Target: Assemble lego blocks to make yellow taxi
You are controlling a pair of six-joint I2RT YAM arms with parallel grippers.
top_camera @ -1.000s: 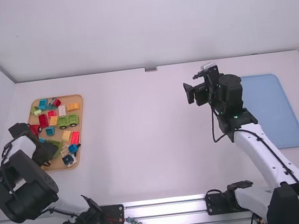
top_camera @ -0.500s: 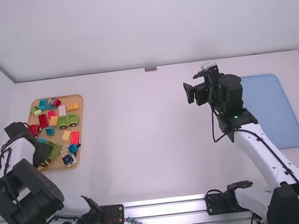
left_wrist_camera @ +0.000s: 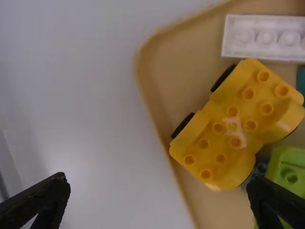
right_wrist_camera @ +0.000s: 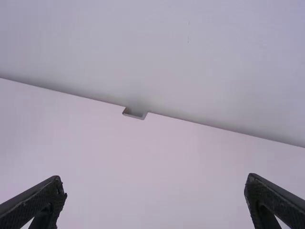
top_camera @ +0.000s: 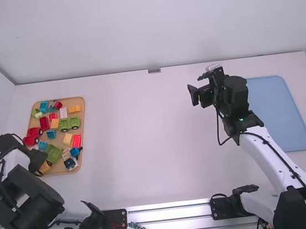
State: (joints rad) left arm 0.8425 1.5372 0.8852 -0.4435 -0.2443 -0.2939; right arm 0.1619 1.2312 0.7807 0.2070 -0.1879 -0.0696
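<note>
My left gripper (top_camera: 39,166) is over the near-left corner of the tan tray (top_camera: 80,132), partly covering a yellow wheeled car base (top_camera: 46,166). From the left wrist, the yellow car base (left_wrist_camera: 233,121) lies studs up beside the tray's edge, and the left gripper (left_wrist_camera: 159,186) has its fingers wide apart with nothing between them. Loose bricks fill the tray, among them an orange-yellow brick (top_camera: 68,139) and another (top_camera: 75,109). High over the table's right half, my right gripper (top_camera: 192,95) is held still; in its wrist view the right gripper (right_wrist_camera: 155,186) is open and holds nothing.
A blue mat (top_camera: 281,112) lies at the table's right side, beside the right arm. Close to the yellow base in the tray are a green piece (top_camera: 53,153), a white plate (left_wrist_camera: 262,37) and a red wheeled piece (top_camera: 33,136). A wall stands behind the table.
The left gripper has shifted left and slightly toward the camera across the tray, uncovering the red wheeled piece, the green piece and part of the yellow base. The right arm has stayed put.
</note>
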